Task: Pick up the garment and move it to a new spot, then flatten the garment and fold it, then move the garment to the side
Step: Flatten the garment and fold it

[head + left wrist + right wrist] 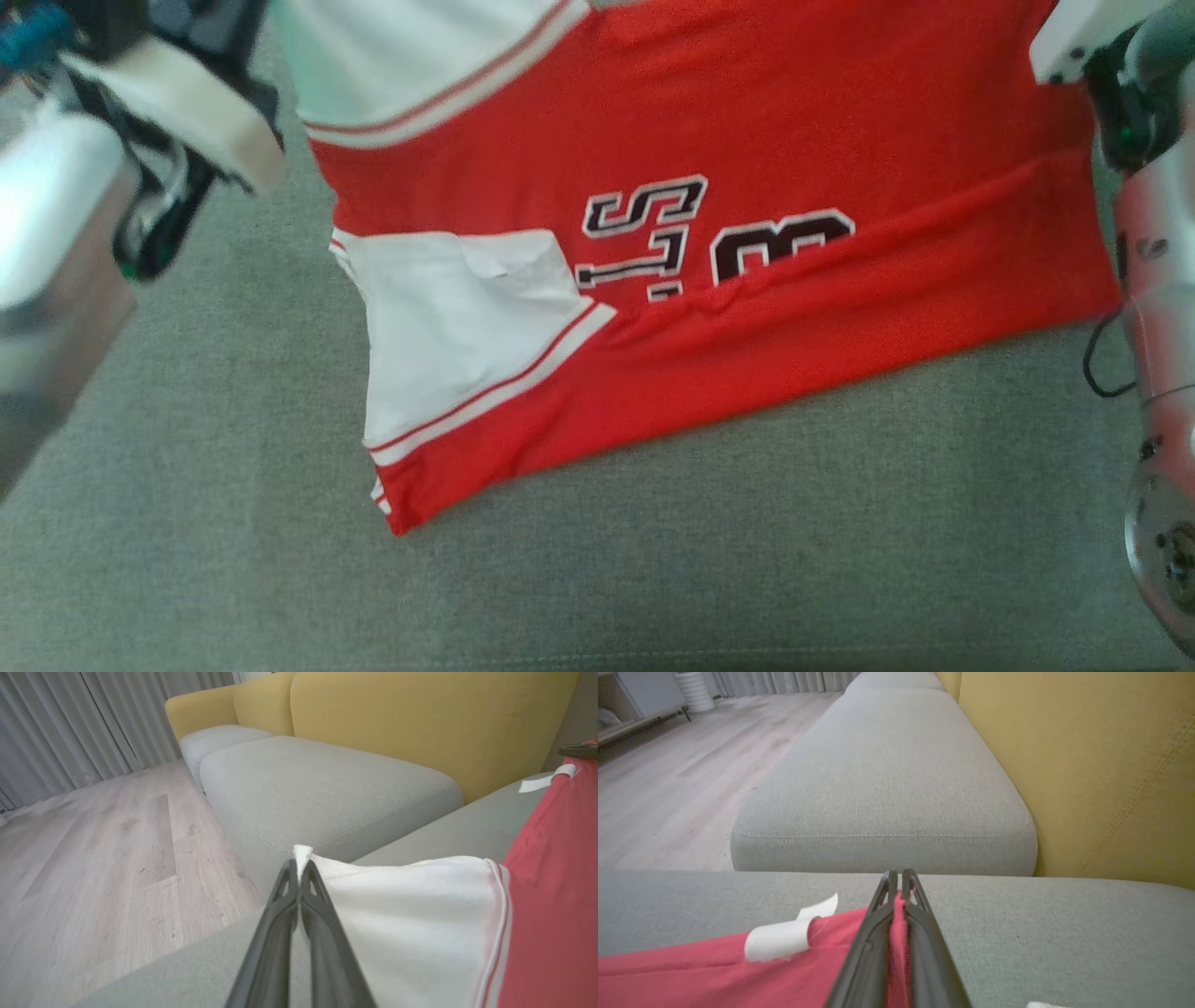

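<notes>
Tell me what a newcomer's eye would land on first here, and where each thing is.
The red and white garment with black lettering stands out, spread across the grey sofa seat in the middle of the head view. At its edges, the left gripper is shut on a white corner and the right gripper on a red edge. Behind the seat rises a yellow backrest.

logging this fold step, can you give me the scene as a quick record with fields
garment: red and white jersey, spread on the grey sofa seat
left fingers: shut on a white corner of the jersey
right fingers: shut on a red edge of the jersey
fold: a crease runs across the black print, hiding its lower part
surroundings: yellow sofa back, wood floor
</notes>
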